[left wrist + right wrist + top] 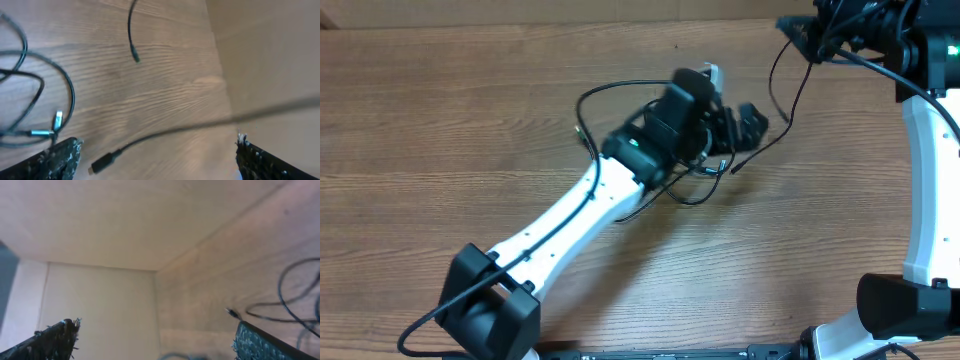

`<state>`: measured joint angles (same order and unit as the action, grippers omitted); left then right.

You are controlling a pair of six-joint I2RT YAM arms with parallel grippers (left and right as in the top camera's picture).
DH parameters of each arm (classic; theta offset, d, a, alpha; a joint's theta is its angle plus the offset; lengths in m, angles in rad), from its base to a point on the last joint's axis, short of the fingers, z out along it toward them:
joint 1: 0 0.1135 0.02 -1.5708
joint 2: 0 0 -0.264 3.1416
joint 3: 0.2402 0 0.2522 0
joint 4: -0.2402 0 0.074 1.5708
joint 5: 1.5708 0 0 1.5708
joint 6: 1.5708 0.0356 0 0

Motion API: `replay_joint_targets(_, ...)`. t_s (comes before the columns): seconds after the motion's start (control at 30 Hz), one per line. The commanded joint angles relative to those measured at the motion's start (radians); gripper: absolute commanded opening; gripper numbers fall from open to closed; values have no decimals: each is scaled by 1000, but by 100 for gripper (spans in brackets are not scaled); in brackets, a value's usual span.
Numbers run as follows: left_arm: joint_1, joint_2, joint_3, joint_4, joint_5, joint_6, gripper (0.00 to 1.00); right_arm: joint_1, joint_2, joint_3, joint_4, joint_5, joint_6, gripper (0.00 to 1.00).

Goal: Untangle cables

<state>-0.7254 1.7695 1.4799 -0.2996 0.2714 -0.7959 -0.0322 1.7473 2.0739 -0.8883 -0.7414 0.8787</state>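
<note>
Several thin black cables (695,180) lie tangled on the wooden table under my left arm. My left gripper (750,125) hovers over them, open and empty. In the left wrist view its fingers (155,160) stand wide apart, with a black plug end (102,162) on the table between them. Its cord (200,127) runs up to the right, blurred. More loops (45,95) lie to the left. One cable (782,90) rises from the table toward my right gripper (810,35) at the far right. In the right wrist view the fingers (157,340) are wide apart, with nothing seen between them.
A beige wall panel (100,295) stands along the table's far edge, close to my right gripper. A loose plug end (136,57) lies apart from the tangle. My right arm (930,170) stands along the table's right side.
</note>
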Motion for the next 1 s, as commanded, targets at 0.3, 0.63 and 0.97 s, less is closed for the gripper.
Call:
replay_joint_targets(0.3,-138,-7,10,74,-418,217,100,-3,-6,15,12,2,49,99)
replay_joint_targets(0.63,-151,124,10,319,-387,273,100,3,-6,15,-13,-3,34,100)
replay_joint_targets(0.97,-159,130,10,383,-321,332,92,9,-6,15,-19,35,30,100)
